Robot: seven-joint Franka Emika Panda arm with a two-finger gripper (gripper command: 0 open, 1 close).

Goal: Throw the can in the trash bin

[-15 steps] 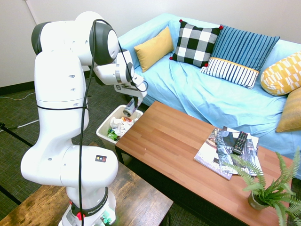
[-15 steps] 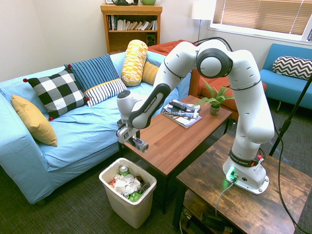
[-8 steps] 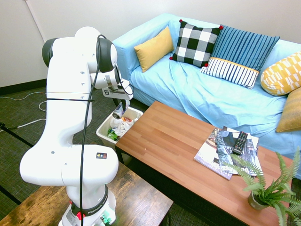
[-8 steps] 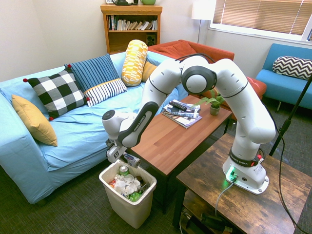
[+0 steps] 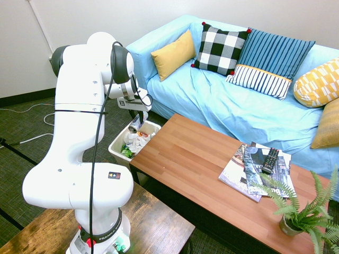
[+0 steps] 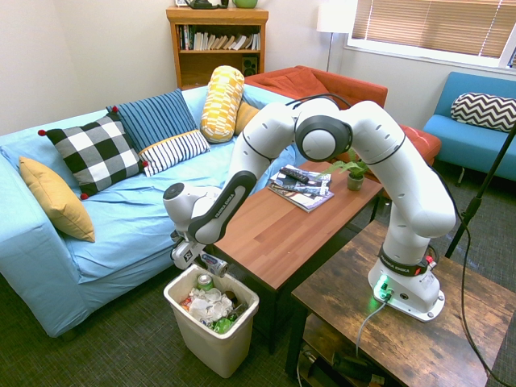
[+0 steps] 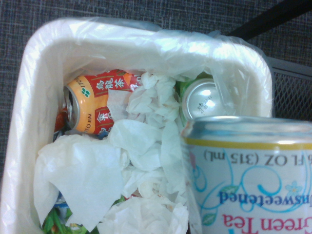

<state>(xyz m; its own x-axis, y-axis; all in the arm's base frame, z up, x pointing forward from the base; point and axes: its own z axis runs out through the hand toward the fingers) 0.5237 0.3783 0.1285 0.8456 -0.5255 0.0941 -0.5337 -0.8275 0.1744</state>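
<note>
I see my tool (image 6: 203, 264) shut tight on the can (image 6: 214, 264), which it holds tipped on its side just above the open trash bin (image 6: 211, 343), and the bin sits on the floor beside the long wooden surface (image 6: 292, 228), full of white paper (image 7: 141, 141) and other cans.

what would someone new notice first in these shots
The white arm bends down off the end of the wooden table, its gripper shut on a can held just above the trash bin. In the wrist view the can fills the near corner, with the bin below full of crumpled white paper and other cans. Behind runs a light blue sofa with bright cushions.
</note>
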